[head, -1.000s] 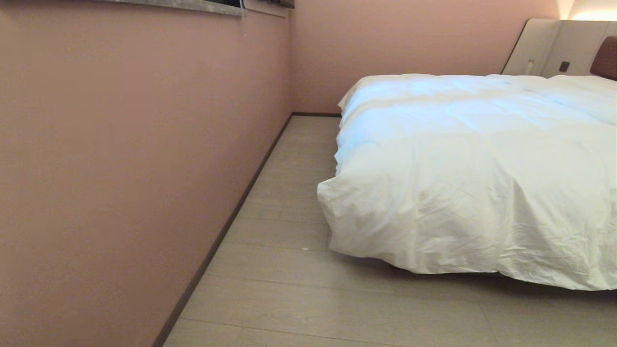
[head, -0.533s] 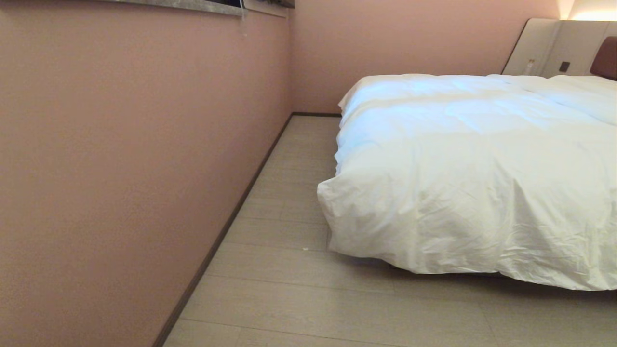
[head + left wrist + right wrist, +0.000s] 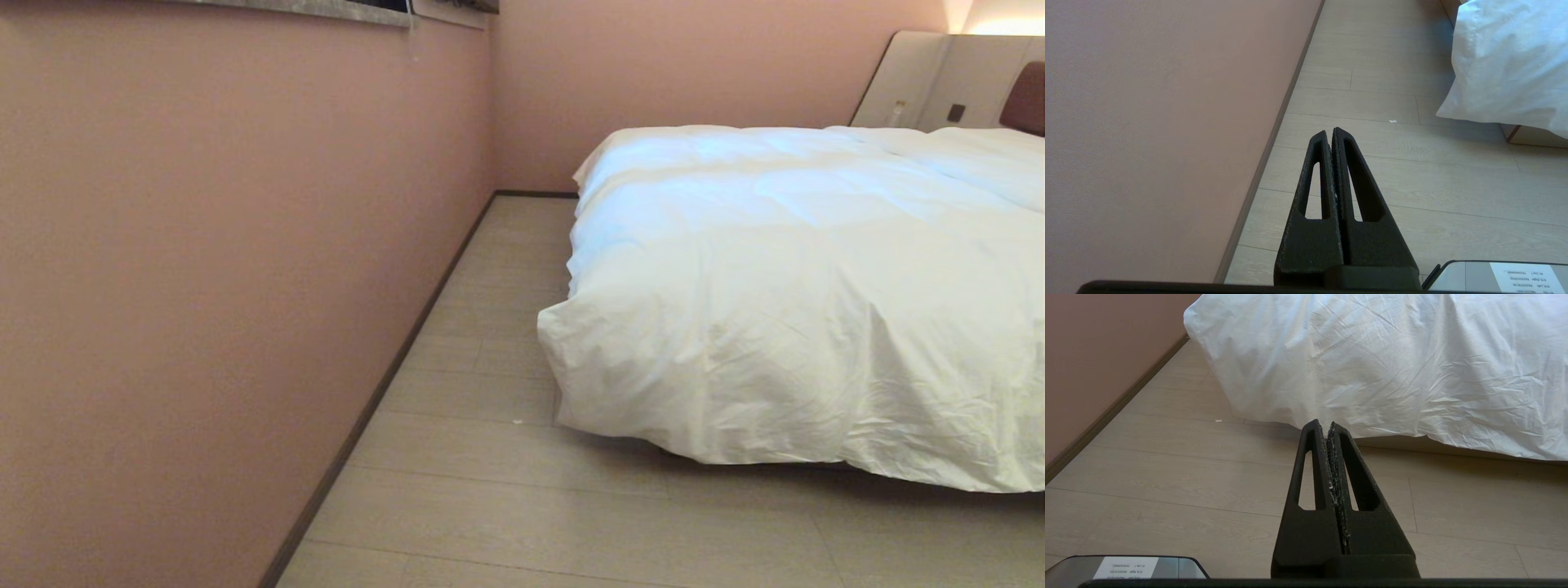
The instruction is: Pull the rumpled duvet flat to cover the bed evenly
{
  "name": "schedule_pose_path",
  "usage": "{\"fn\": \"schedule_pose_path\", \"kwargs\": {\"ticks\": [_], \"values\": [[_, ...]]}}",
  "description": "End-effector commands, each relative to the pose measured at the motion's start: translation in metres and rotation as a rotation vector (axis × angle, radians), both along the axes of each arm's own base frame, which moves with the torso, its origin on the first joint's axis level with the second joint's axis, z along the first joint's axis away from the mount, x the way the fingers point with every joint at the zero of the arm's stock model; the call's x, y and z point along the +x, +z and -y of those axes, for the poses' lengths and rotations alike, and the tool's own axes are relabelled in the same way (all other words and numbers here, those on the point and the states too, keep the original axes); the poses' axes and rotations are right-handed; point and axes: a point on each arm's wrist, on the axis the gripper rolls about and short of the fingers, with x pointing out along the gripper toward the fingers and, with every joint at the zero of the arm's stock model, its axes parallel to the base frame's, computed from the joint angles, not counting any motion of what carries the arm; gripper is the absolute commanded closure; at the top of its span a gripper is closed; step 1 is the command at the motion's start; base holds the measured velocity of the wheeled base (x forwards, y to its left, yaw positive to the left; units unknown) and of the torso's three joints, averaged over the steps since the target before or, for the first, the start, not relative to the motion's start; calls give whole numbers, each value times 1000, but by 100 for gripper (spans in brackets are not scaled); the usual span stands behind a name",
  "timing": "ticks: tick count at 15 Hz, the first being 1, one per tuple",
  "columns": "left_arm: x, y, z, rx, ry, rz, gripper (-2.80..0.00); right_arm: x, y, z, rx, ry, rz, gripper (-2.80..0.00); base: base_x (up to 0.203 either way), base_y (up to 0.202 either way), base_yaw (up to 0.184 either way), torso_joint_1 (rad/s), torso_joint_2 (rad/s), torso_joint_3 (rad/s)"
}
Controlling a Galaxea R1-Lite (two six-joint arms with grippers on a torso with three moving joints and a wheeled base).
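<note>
A big white creased duvet [image 3: 800,294] lies over the bed and hangs down its near side almost to the floor; its corner bulges toward the wall. Only a strip of the bed's beige base [image 3: 1453,446] shows under the hem. The brown headboard [image 3: 1027,98] is at the far right. Neither arm appears in the head view. My left gripper [image 3: 1330,132] is shut and empty above the floor, the duvet corner [image 3: 1511,61] off to one side. My right gripper [image 3: 1323,425] is shut and empty, pointing at the hanging duvet [image 3: 1392,363] without touching it.
A pink wall [image 3: 204,286] with a dark skirting board [image 3: 384,384] runs along the left. Between it and the bed a strip of pale wood floor [image 3: 490,343] leads to the far wall. A beige panel [image 3: 922,82] stands beside the headboard.
</note>
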Motion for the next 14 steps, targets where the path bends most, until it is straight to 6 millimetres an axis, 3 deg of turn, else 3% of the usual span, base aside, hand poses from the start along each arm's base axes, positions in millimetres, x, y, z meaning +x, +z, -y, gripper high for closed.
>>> {"fn": "schedule_pose_path", "kwargs": {"ticks": [1,14], "values": [[0,0,0,-1,0,-1,0,0,0,0,-1,1,1,0,0,0,0,0,0,0],[0,0,0,1,1,0,0,0,0,0,1,1,-1,0,0,0,0,0,0,0]]}}
